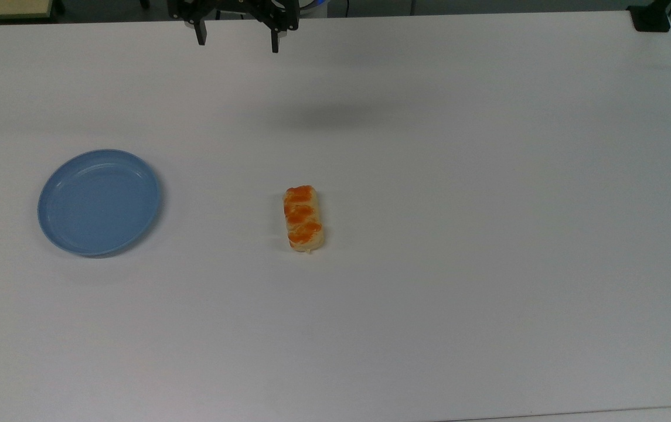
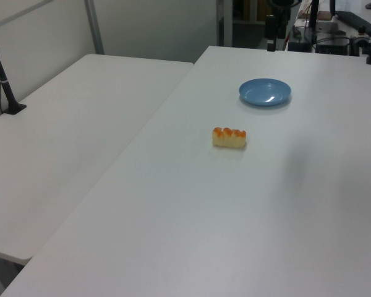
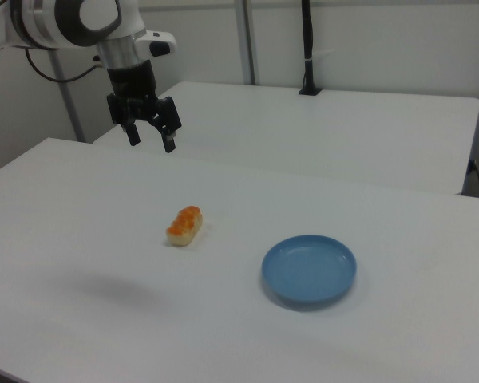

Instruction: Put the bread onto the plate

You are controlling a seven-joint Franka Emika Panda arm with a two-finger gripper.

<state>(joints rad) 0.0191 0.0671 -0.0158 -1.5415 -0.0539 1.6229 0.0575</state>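
My gripper (image 1: 238, 42) hangs high over the table's (image 1: 487, 234) far edge in the top view, black fingers spread wide, holding nothing. Open white tabletop lies all around below it, smooth and matte. The bread (image 1: 303, 218), oblong, pale yellow with orange twist marks, lies mid-table, well apart from the plate (image 1: 99, 202), a round light-blue plastic dish with raised rim on the top view's left, empty

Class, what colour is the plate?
Light blue all over; the plate shows best in the top view.
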